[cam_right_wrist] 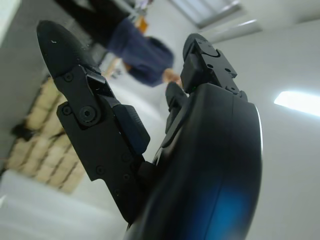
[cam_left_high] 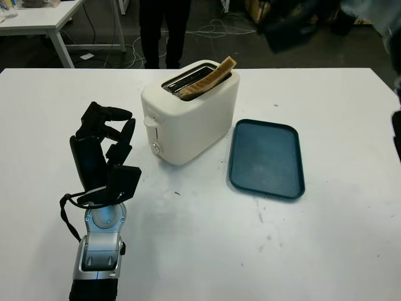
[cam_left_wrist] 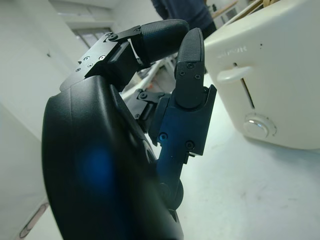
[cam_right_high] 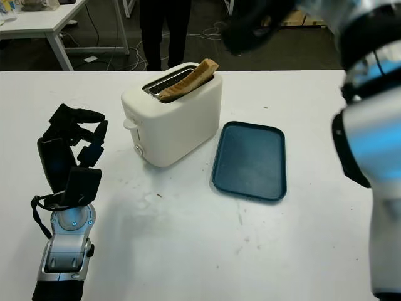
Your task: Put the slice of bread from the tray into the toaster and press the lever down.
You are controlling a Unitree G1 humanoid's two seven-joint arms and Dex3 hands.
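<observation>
A white toaster (cam_left_high: pixel 188 110) stands mid-table. A slice of bread (cam_left_high: pixel 210 76) leans slanted in its slot, one corner sticking up above the top. The lever (cam_left_wrist: pixel 235 74) sits high on the toaster's left end, with a round knob (cam_left_wrist: pixel 257 125) below it. To the right of the toaster lies the dark blue tray (cam_left_high: pixel 266 157) with nothing on it. My left hand (cam_left_high: pixel 103 147) is nearly closed, upright over the table to the left of the toaster and apart from it. My right hand (cam_right_high: pixel 250 28) is open and raised in the air beyond the toaster's far side.
A person (cam_left_high: pixel 164 31) in dark trousers stands behind the table's far edge. A second white table (cam_left_high: pixel 37 19) is at the back left, and cables (cam_left_high: pixel 216 28) lie on the floor. My right arm (cam_right_high: pixel 369 125) fills the right side of the right eye view.
</observation>
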